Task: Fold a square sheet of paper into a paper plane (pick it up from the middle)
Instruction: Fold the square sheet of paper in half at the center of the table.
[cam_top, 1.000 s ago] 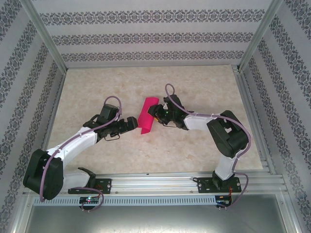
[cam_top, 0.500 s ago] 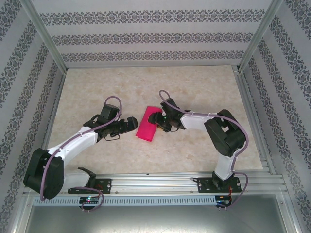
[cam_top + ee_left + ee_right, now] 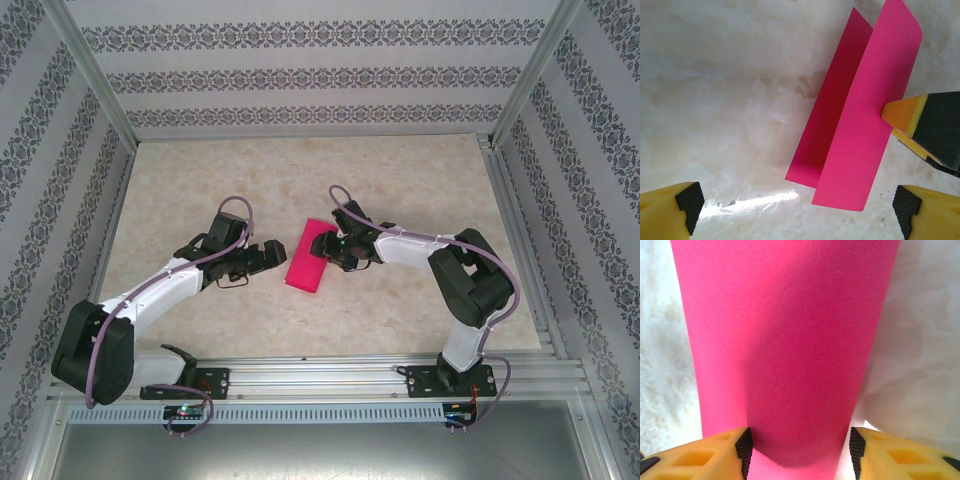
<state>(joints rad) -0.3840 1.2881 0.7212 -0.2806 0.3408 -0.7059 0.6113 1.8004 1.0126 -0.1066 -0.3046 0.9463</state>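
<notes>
The right claw stood half spread, its fingertips touching the right edge of the square sheet of paper without clearly pinching it. A second before, that flap had stood up steeply; now it was laid over leftward, doubling the sheet lengthwise. I judged the centre fold made but not yet creased, since the top layer bowed. The sheet lay mid-table between both arms. The left claw waited just left of it, spread wide, not touching it.
</notes>
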